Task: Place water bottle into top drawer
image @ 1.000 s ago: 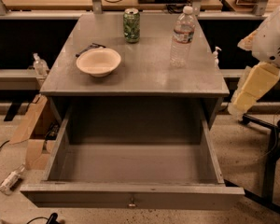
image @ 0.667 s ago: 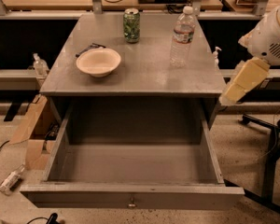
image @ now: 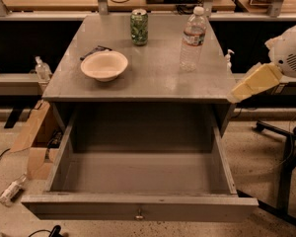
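Note:
The water bottle point(image: 193, 38) stands upright on the grey table point(image: 153, 78), at its back right. It is clear and ribbed, with a white cap and a label band. The top drawer point(image: 138, 181) is pulled fully out below the tabletop; its inside is bare grey metal, with a small pull at the front centre point(image: 138, 214). My gripper point(image: 239, 94) is the cream-coloured end of the white arm at the right. It hangs just off the table's front right corner, below and right of the bottle, apart from it.
A green can point(image: 139, 27) stands at the table's back centre. A white bowl point(image: 104, 65) sits at the left. Small pump bottles point(image: 42, 68) stand on low ledges on both sides. A cardboard box point(image: 32, 142) lies at the left, chair legs point(image: 281, 147) at the right.
My gripper has moved left and slightly up, from beside the table's right side to its front right corner. The bottle, can, bowl and drawer have not moved.

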`<state>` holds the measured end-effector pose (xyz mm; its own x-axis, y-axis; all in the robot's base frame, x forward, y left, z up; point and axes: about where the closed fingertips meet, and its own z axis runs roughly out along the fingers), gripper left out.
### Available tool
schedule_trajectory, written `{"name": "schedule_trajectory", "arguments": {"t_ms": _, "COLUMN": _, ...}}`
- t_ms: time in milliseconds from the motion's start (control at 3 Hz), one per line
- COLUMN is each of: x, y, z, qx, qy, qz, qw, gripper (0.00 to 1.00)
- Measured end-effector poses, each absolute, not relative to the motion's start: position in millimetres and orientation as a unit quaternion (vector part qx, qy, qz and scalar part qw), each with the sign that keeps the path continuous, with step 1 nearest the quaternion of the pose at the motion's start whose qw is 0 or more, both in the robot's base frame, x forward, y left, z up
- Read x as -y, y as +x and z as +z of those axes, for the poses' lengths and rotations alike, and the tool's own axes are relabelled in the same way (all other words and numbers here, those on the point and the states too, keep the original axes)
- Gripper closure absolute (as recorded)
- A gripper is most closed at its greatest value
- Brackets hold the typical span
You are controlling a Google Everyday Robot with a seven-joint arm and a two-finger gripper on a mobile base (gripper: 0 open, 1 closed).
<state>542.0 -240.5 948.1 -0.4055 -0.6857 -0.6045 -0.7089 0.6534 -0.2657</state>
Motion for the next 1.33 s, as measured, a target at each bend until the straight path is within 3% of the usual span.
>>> {"name": "schedule_trajectory", "arguments": {"t_ms": 1333, "x": 229.5, "y": 576.6, "z": 948.5, "qx": -0.819, "qy": -0.370, "qz": 0.041, "qw": 0.436, "gripper": 0.00}}
